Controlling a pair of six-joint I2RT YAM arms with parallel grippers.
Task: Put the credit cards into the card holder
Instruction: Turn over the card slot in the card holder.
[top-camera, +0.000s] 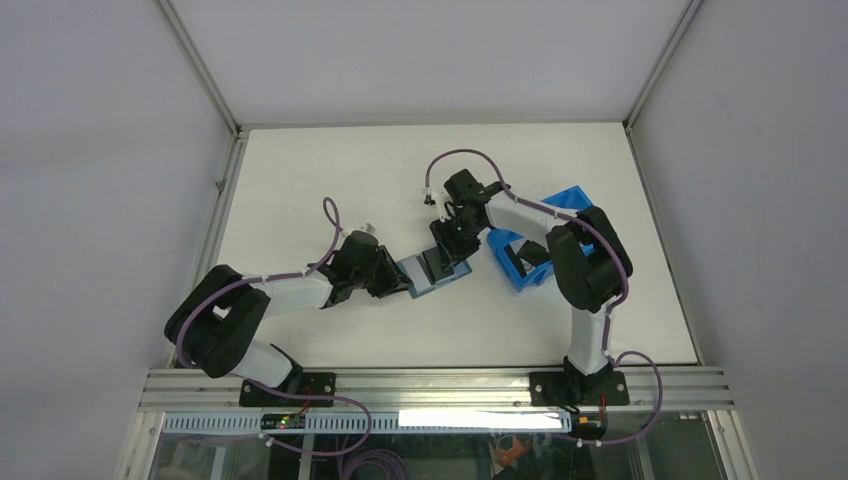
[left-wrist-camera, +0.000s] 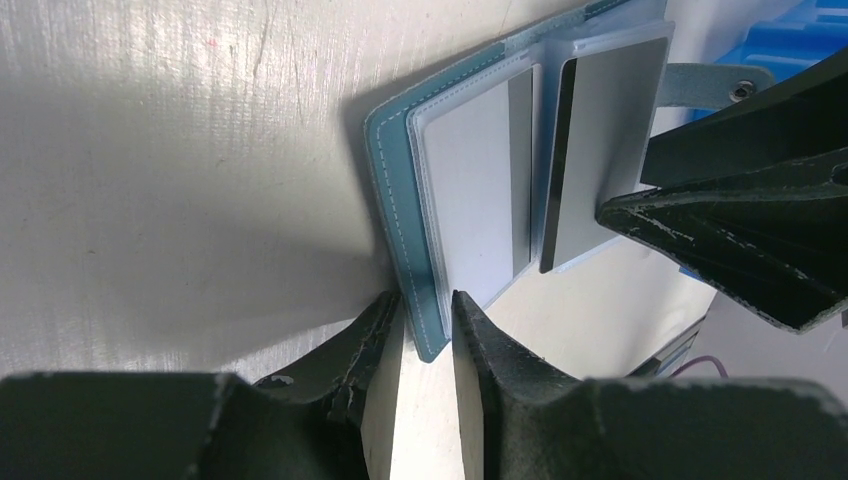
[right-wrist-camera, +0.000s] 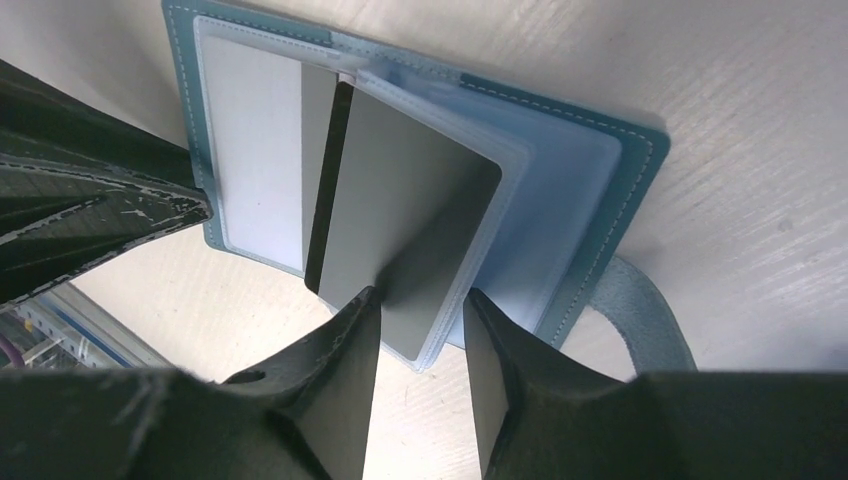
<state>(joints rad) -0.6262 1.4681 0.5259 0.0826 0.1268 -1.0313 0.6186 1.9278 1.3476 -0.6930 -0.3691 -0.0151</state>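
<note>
Card holder (top-camera: 418, 275) lies open on the table (top-camera: 330, 180), just 6 o'clock of table centre, with the bin (top-camera: 565, 200) at its 3 o'clock. Holder: teal-blue cover (left-wrist-camera: 395, 190), soft leather look, pale stitching along the rim, rounded corners. Inside are clear plastic sleeves (right-wrist-camera: 560, 190), glossy and slightly bluish, stacked like pages. Snap tab (left-wrist-camera: 715, 85) sticks out from the far cover edge, same teal, metal button at its tip. Two cards in view. The pale card (left-wrist-camera: 480, 190) is flat grey-white, matte, and fully seated in the sleeve on the cover half at the left gripper's end. The grey card (right-wrist-camera: 410, 200) is mid-grey with a black strip along one long edge and rounded corners. It sits in a raised sleeve page that tilts up off the rest. Left gripper (left-wrist-camera: 425, 320) is at the holder's 9 o'clock in the top view. Its jaws are nearly closed, pinching the corner of the teal cover, both fingers appearing to touch it. Right gripper (right-wrist-camera: 420, 305) is at the holder's 12 to 1 o'clock. Its jaws are partway open and straddle the lower corner of the raised sleeve with the grey card. Can't tell if they actually clamp it. Finger pads are black, rough and scuffed. Bin is bright-blue hard plastic. Table top is white with a faint grain.
</note>
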